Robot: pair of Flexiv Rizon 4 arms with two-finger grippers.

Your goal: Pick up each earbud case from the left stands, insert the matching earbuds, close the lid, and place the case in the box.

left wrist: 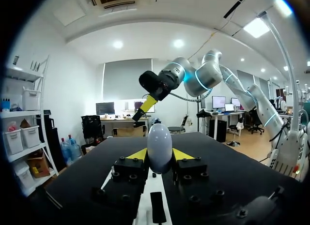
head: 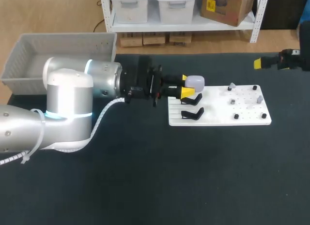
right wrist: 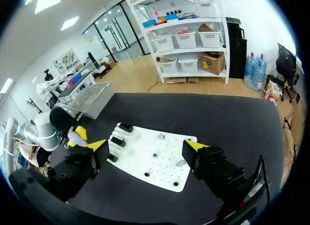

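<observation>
My left gripper [head: 186, 84] is shut on a pale, egg-shaped earbud case [head: 195, 82], held just above the far left corner of the white board [head: 220, 119]. In the left wrist view the case [left wrist: 160, 146] stands upright between the two yellow tips of that gripper [left wrist: 160, 156]. Two black stands [head: 192, 99] on the board's left side are bare. Small grey earbuds [head: 232, 85] lie on the board's right part. My right gripper [head: 271, 63] hangs open beyond the board's far right corner, nothing between its fingers [right wrist: 97, 146]; it looks down on the board [right wrist: 160, 174].
A grey plastic bin [head: 29, 46] sits at the table's far left corner, also seen in the right wrist view [right wrist: 94, 97]. Short black pegs [head: 236, 116] stick up from the board. Dark tabletop [head: 193, 176] stretches in front of the board.
</observation>
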